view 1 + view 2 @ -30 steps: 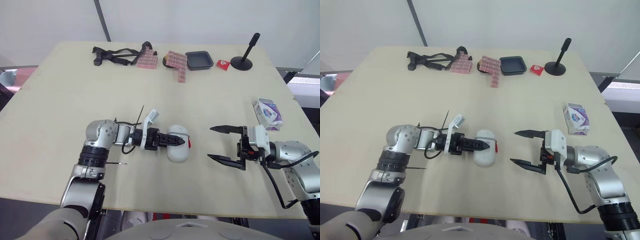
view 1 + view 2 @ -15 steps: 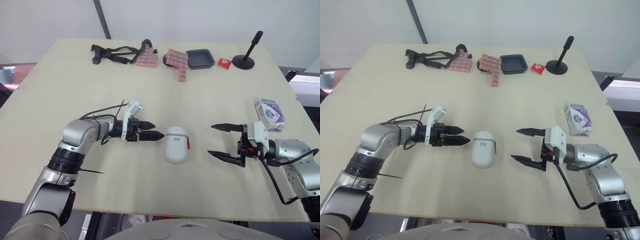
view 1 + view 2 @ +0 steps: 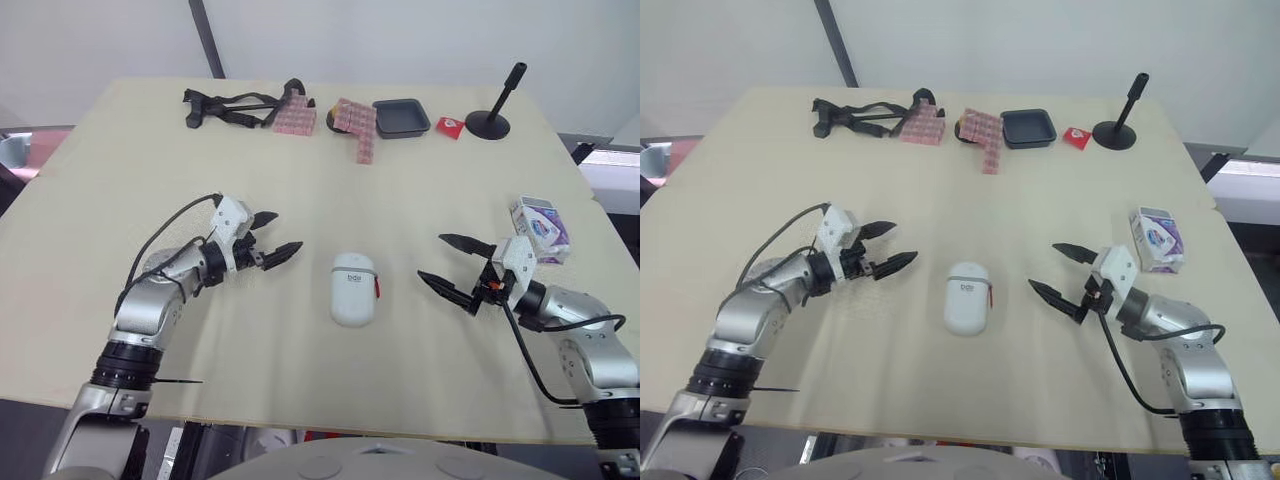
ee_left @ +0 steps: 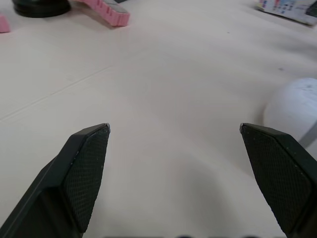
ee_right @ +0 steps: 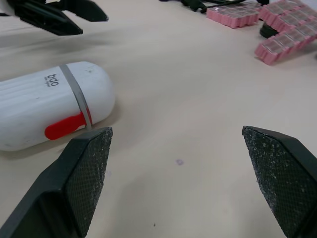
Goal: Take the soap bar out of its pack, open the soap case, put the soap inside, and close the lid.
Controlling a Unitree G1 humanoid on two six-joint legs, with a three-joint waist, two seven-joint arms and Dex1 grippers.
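Withdrawn from the soap case [image 3: 353, 288], the left claw [image 3: 287, 230] now hangs spread and empty beside it; the right claw [image 3: 431, 256] is likewise released; the case lies shut between them on the table [image 3: 300, 160]; the soap pack [image 3: 538, 225] rests farther right; a dark tray [image 3: 401, 104] sits at the far edge.

From the head, looking forward and down over the whole surface [image 3: 400, 200]; from each wrist, low and close, sharing the soap case [image 5: 34, 106].

Far table [image 3: 420, 190] edge: black straps [image 3: 225, 106]; pink boxes [image 3: 295, 119] (two clusters); dark tray [image 3: 401, 117]; black stand [image 3: 492, 118].
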